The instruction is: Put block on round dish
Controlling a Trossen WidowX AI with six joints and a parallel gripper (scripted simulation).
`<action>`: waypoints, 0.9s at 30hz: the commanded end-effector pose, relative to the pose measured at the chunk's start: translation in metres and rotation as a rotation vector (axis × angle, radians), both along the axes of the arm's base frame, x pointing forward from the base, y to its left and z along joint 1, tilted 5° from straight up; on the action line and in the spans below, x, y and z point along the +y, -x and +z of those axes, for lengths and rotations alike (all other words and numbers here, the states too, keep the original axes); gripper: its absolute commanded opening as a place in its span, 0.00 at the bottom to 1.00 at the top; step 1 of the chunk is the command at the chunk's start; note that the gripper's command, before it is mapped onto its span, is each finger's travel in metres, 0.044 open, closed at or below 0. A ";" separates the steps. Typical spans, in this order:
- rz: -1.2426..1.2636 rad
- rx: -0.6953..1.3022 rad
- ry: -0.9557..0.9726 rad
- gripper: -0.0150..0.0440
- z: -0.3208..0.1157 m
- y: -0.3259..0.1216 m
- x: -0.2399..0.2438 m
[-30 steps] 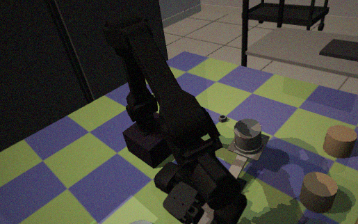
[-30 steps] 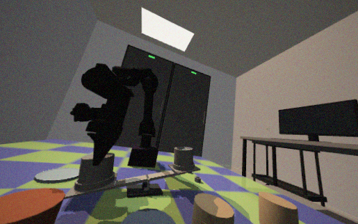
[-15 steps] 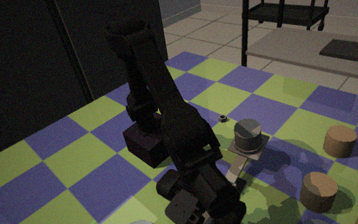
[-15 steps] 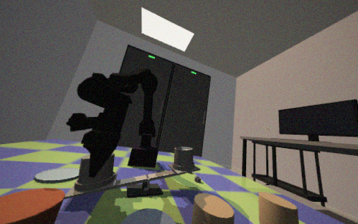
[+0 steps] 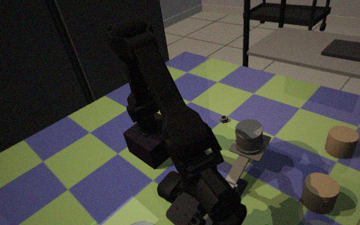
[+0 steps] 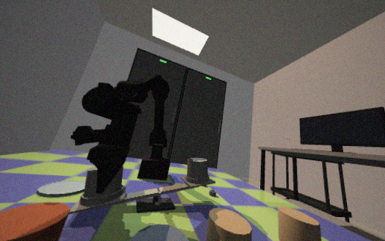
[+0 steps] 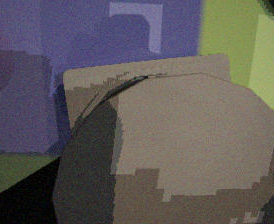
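"Balance [image 5: 238, 169] [image 6: 141, 194] level or tilted?"

"Tilted. The raised cup [image 5: 249, 137] [image 6: 197, 171] stands on its high end, nearer the bench [image 5: 53, 175] [image 6: 1, 166] edge that faces the desk [image 5: 294, 43] [image 6: 359, 156]. The lower cup [image 6: 115, 180] [image 7: 198, 135] stands on the low end, farther from that edge."

"And the end effector [image 6: 103, 183] [image 7: 168, 175]?"

"Open, down at the lower cup, with dark fingers toward both sides of it in the wrist view. Whether they touch it, I cannot tell."

"Seen the block?"

"No, it's out of sight; I can't tell from these views which cup covers it."

"Where's the dish [image 6: 61, 188]?"

"Flat on the bench, just beside the lower cup, away from the desk-side edge. No cup is above it."
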State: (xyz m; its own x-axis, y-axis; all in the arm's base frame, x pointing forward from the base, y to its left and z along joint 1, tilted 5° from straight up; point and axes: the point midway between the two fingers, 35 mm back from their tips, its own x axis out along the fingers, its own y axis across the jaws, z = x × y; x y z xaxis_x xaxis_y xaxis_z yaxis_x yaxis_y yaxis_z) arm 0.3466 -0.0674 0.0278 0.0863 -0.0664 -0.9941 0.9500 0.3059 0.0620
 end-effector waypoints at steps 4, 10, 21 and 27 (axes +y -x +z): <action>0.003 0.007 0.004 0.82 -0.003 0.001 -0.001; 0.003 0.007 0.004 0.65 -0.002 0.001 -0.001; 0.003 0.007 0.004 0.25 0.010 -0.001 0.000; 0.003 0.007 0.004 0.25 0.017 -0.002 0.000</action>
State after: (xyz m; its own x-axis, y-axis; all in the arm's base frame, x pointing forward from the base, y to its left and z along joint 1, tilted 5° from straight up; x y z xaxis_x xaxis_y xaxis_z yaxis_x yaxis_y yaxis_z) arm 0.3455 -0.0667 0.0367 0.0650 -0.0641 -0.9958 0.9504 0.3081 0.0422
